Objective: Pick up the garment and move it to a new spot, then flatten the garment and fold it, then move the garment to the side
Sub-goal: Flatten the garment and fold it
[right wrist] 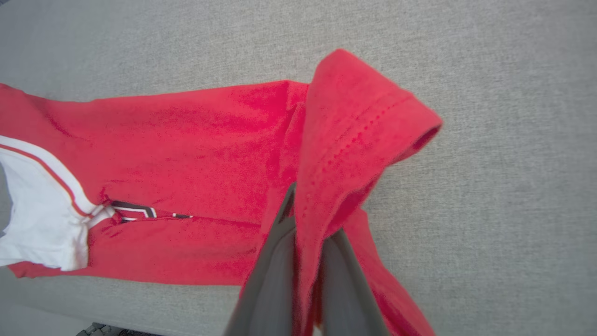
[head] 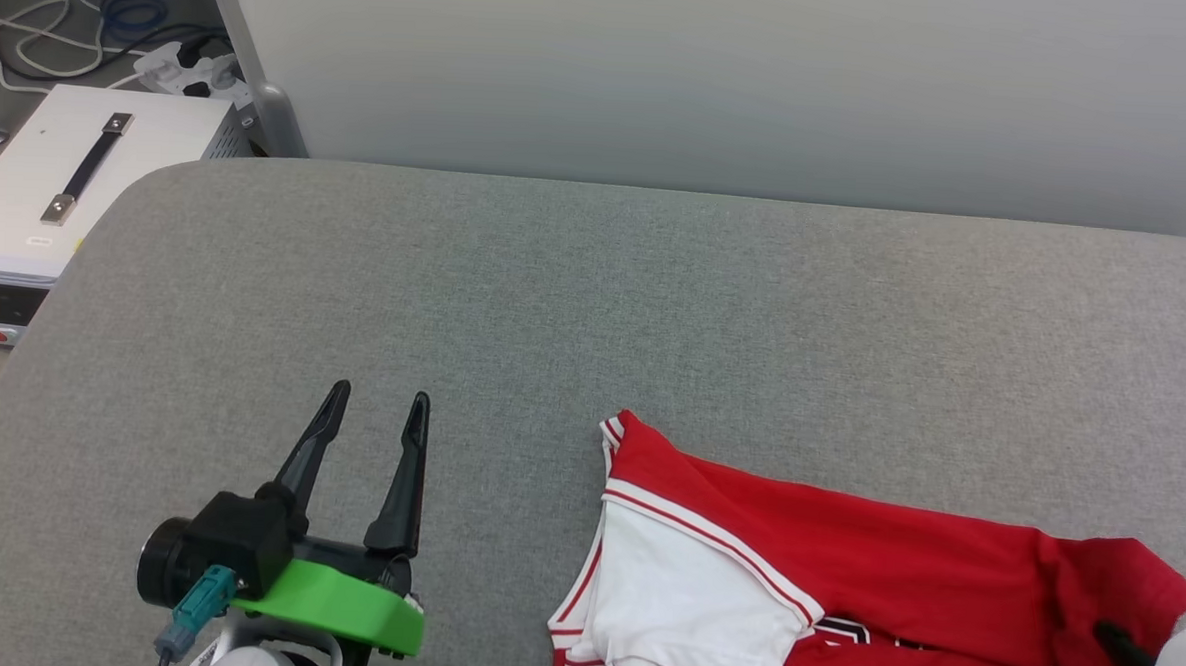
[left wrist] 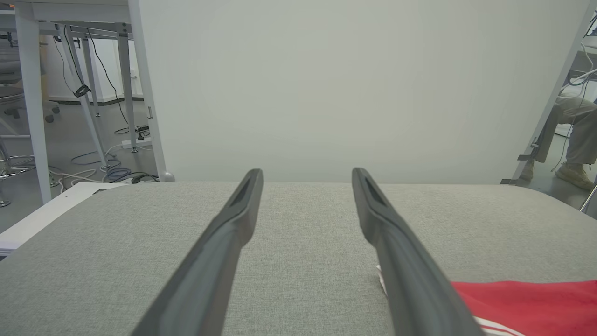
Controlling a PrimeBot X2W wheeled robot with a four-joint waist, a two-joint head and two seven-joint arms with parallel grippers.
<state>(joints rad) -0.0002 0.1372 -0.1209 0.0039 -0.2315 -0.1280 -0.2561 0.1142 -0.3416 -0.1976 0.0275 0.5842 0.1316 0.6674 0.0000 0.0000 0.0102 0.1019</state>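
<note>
Garment: a red jersey shirt with short white sleeves and white-and-red striped trim (head: pixel 843 564) lies folded into a long band at the lower right of the head view, on the table's near side.
Table: a broad surface covered in grey woven fabric (head: pixel 555 291), with a rounded far-left corner.
Sleeve: one white sleeve (head: pixel 681 607) rests on top of the garment's left end, and a sliver of black, white-outlined lettering shows in the fold beside it.
Right gripper: its two dark fingers (right wrist: pixel 310 219) are pinched together on a red fold at the garment's right end. The stitched hem is raised off the table and drapes over the fingertips.
Left gripper: its dark fingers (head: pixel 380 396) are spread wide and hold nothing. It is over bare grey fabric to the left of the garment, apart from it.
Backdrop: a pale plain panel (head: pixel 724 79) stands behind the table.
Floor, far left: a white box with a black strap handle (head: pixel 79 180) sits beside the table, with loose cables (head: pixel 36 28) beyond it.
</note>
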